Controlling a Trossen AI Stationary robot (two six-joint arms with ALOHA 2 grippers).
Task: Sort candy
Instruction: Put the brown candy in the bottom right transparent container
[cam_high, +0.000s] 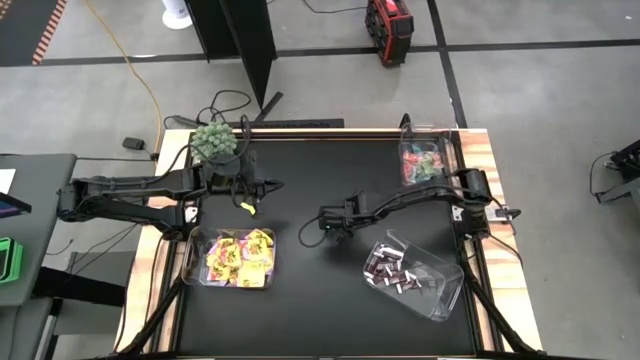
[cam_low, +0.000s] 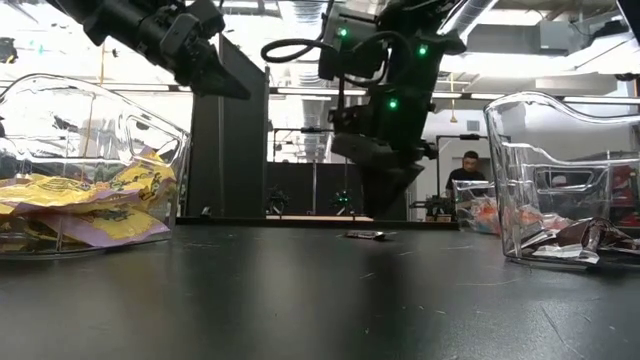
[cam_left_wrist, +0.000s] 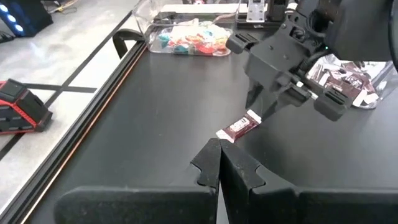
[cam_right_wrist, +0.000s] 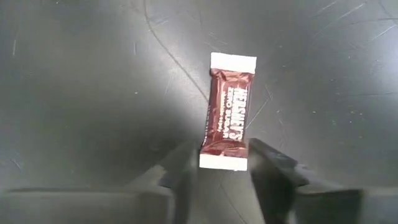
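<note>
While jaws gape, right claw (cam_right_wrist: 221, 167) straddles bar (cam_right_wrist: 229, 111).

Black worktop (cam_high: 300, 300): three clear bins (cam_high: 232, 258) near its edges, plant (cam_high: 215, 141) at one corner, brown mini bar (cam_right_wrist: 228, 112) mid-surface.

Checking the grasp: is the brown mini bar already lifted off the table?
No. In the right wrist view the brown mini bar lies flat on the black table, with the right gripper open around its near end.
</note>
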